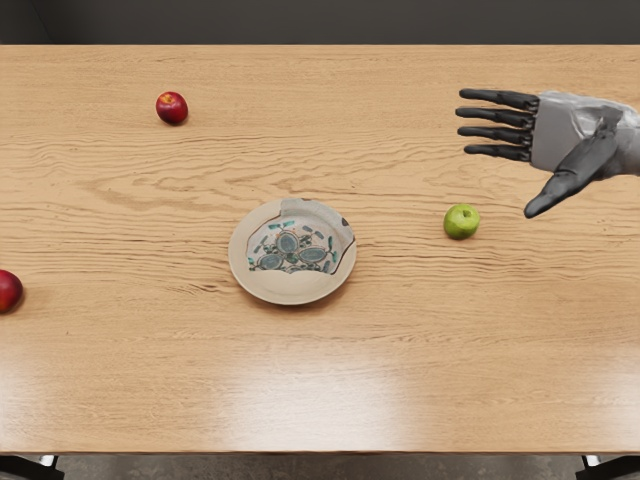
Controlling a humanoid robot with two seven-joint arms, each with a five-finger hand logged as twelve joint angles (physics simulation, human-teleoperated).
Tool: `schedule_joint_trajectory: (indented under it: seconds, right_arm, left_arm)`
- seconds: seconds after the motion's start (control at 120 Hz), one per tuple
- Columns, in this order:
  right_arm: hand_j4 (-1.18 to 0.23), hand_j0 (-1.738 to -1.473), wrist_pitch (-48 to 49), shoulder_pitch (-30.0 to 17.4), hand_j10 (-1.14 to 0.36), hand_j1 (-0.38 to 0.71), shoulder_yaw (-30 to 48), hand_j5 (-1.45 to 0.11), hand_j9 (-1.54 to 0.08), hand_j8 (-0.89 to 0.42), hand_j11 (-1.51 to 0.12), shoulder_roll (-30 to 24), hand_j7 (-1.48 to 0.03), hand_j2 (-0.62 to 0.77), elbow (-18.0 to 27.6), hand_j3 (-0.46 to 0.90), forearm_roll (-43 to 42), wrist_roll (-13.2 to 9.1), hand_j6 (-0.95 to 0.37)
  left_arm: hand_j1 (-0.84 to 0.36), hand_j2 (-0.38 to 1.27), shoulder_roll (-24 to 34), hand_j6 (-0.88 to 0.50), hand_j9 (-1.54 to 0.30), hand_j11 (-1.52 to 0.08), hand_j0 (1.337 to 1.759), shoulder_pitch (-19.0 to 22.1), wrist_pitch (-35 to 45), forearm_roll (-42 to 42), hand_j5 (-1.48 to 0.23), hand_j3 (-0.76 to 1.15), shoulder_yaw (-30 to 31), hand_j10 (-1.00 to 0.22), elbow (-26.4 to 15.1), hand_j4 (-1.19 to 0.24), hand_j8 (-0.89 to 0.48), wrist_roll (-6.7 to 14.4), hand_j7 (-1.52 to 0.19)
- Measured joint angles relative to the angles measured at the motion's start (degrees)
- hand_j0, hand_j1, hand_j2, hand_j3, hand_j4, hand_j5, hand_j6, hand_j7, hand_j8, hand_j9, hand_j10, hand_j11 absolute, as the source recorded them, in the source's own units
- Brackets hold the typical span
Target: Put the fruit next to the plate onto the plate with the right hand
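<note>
A green apple (461, 220) lies on the wooden table to the right of the patterned plate (292, 251), apart from it. My right hand (510, 150) hovers above and to the right of the green apple, its dark fingers stretched out toward the left and its thumb pointing down. It holds nothing. The plate carries no fruit. The left arm does not show.
A red apple (172, 107) sits at the far left of the table. Another red apple (8, 290) lies at the left edge, partly cut off. The table's front edge (320, 450) runs along the bottom.
</note>
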Motion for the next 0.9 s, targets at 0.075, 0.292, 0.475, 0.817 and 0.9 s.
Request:
schedule_joint_trajectory:
  seconds: [0.075,0.292,0.475,0.817,0.9]
  right_arm:
    - [-0.02,-1.658,0.00,0.35,-0.03,-0.32,0.07,-0.03,-0.03,-0.03,-0.03,0.87,-0.03,0.00,0.17,0.00,-0.02,-0.98,-0.02]
    - [-0.03,-1.658,-0.93,0.94,-0.03,-0.32,0.72,-0.04,-0.04,-0.03,-0.04,-4.97,-0.04,0.00,6.29,0.00,-18.97,-4.92,-0.03]
    - [-0.03,-1.658,-16.69,1.54,-0.03,-0.32,1.11,-0.04,-0.04,-0.03,-0.04,3.67,-0.04,0.00,7.45,0.00,-36.85,-13.55,-0.03]
    - [-0.04,-1.658,-35.13,1.32,-0.04,-0.31,-3.85,-0.05,-0.05,-0.04,-0.05,21.84,-0.05,-0.01,0.89,0.00,-56.10,-21.78,-0.04]
    - [-0.05,-1.658,-39.45,1.18,-0.05,-0.30,-5.93,-0.06,-0.06,-0.05,-0.06,23.58,-0.06,-0.01,-0.56,0.00,-57.70,-21.98,-0.05]
  left_arm:
    - [0.35,0.00,0.00,0.00,0.00,0.00,1.658,0.00,0.00,0.00,0.00,0.00,0.00,0.00,0.00,0.00,0.00,0.00,0.00]
    - [0.35,0.00,0.00,0.00,0.00,0.00,1.658,0.00,0.00,0.00,0.00,0.00,-0.01,0.00,0.00,0.00,0.00,0.00,0.00]
    - [0.35,0.00,0.00,0.00,0.00,0.00,1.658,0.00,0.00,0.00,0.00,0.00,-0.01,0.00,0.00,0.00,0.00,0.00,0.00]
    - [0.35,0.00,0.00,0.00,0.00,0.00,1.658,0.00,0.00,0.00,0.00,0.00,0.00,0.00,0.00,0.00,0.00,0.00,0.00]
    - [0.35,0.00,0.00,0.00,0.00,0.00,1.658,0.00,0.00,0.00,0.00,0.00,0.01,0.00,0.00,0.00,0.00,0.00,0.00]
